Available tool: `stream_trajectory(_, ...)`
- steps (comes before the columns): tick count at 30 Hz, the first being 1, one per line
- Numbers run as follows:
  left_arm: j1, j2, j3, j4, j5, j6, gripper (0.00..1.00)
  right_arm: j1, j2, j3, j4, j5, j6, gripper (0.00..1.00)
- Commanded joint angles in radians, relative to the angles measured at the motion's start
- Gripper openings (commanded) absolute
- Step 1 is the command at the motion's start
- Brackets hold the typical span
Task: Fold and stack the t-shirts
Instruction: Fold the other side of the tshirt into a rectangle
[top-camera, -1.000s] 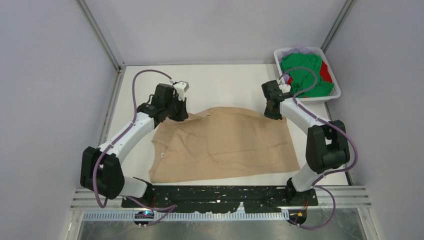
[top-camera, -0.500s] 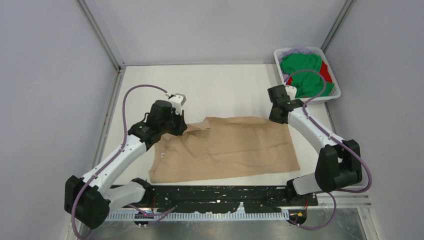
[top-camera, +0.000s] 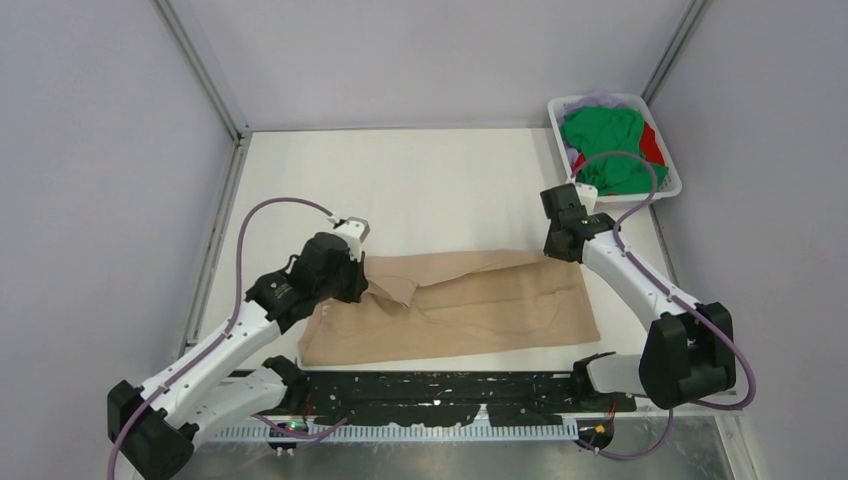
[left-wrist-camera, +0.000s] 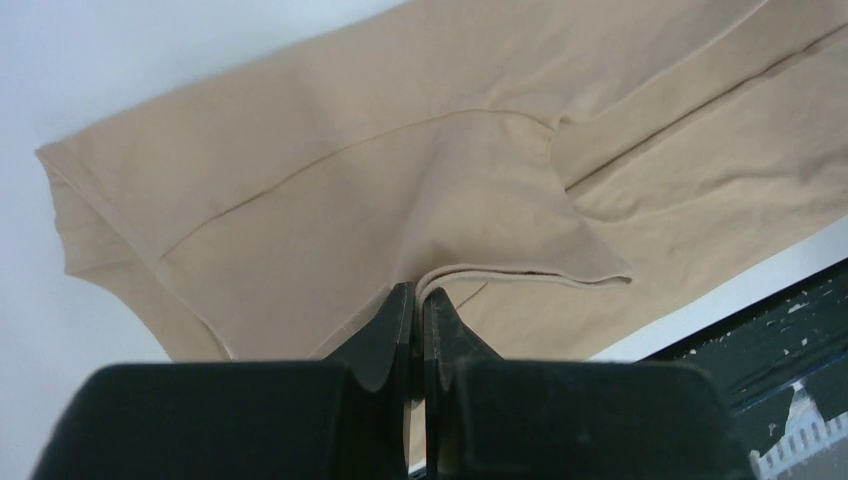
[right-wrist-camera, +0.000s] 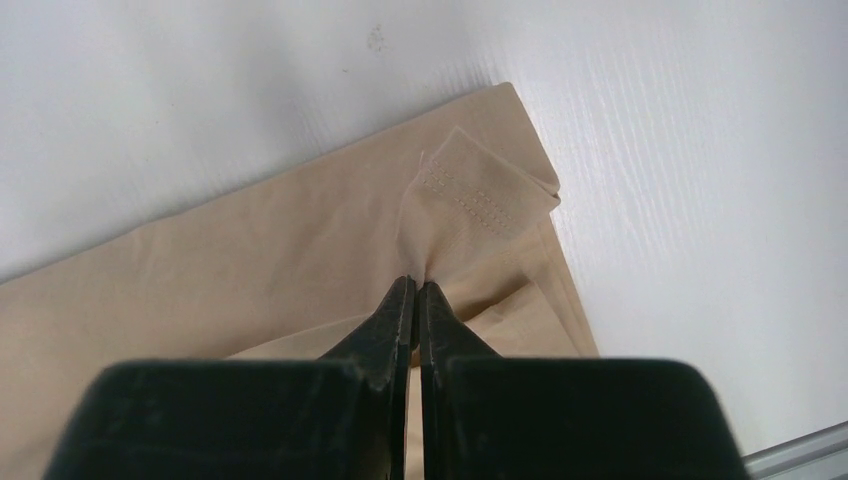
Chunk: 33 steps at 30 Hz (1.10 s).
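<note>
A large beige-tan t-shirt (top-camera: 470, 305) lies on the white table, its far edge doubled over toward the near side. My left gripper (top-camera: 350, 281) is shut on the cloth at the left end of that fold; the pinched hem (left-wrist-camera: 500, 272) curls out from between its fingertips. At the right end, my right gripper (top-camera: 563, 245) is shut on the shirt's far right corner (right-wrist-camera: 470, 195). Green (top-camera: 605, 140), red (top-camera: 651, 142) and pale lilac (top-camera: 600, 99) t-shirts are bunched in the basket.
The white slatted basket (top-camera: 668, 186) stands at the far right corner of the table. Grey walls with metal posts (top-camera: 205, 75) close in the back and both sides. A black rail (top-camera: 440, 390) runs along the near edge, close to the shirt's near hem.
Both grippers have drawn the shirt's far edge toward the near side, so the folded part now covers more of the shirt and the cloth's outline is shorter front to back.
</note>
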<state>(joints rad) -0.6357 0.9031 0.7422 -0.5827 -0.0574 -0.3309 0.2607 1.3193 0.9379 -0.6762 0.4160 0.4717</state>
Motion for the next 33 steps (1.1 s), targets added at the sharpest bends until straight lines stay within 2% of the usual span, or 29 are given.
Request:
stream_trajectory(1,-0.036,-0.035,-0.006,-0.063,-0.054,-0.048,0.0,0.0,-0.054,-0.019,-0.01,0.019,-0.021,0.05)
stream_trajectory(11,-0.116,-0.01,-0.013,-0.166,-0.082,-0.124,0.0,0.0,-0.064,-0.077,0.004,0.019,-0.034,0.09)
stream_trajectory(14,-0.144,0.028,-0.021,-0.219,-0.077,-0.179,0.05,0.0,-0.051,-0.104,0.009,0.022,-0.03,0.17)
stream_trajectory(15,-0.157,0.036,-0.023,-0.237,-0.073,-0.201,0.12,0.0,-0.046,-0.11,0.007,0.023,-0.023,0.19)
stream_trajectory(17,-0.185,0.039,-0.034,-0.279,-0.057,-0.245,0.27,0.001,-0.047,-0.129,-0.007,0.03,-0.006,0.3)
stream_trajectory(18,-0.198,0.035,-0.041,-0.31,-0.058,-0.274,0.32,0.0,-0.051,-0.143,-0.023,0.037,0.003,0.46)
stream_trajectory(19,-0.214,0.024,-0.047,-0.344,-0.057,-0.298,0.4,-0.001,-0.06,-0.151,-0.032,0.054,0.017,0.54)
stream_trajectory(20,-0.232,0.011,-0.051,-0.375,-0.056,-0.32,0.53,-0.001,-0.068,-0.163,-0.056,0.064,0.026,0.65)
stream_trajectory(23,-0.274,-0.066,-0.048,-0.422,-0.016,-0.371,0.81,0.0,-0.138,-0.171,-0.124,0.129,0.066,0.79)
stream_trajectory(25,-0.281,-0.133,-0.048,-0.396,0.031,-0.382,0.97,0.0,-0.198,-0.16,-0.156,0.15,0.083,0.93)
stream_trajectory(27,-0.281,-0.187,-0.05,-0.317,0.029,-0.387,1.0,0.0,-0.265,-0.157,-0.143,0.156,0.097,0.99)
stream_trajectory(30,-0.28,-0.192,-0.047,-0.157,-0.041,-0.392,0.99,0.0,-0.353,-0.188,-0.037,0.106,0.062,0.96)
stream_trajectory(33,-0.274,-0.114,-0.042,0.016,-0.078,-0.368,1.0,-0.001,-0.421,-0.24,0.118,-0.06,0.04,0.95)
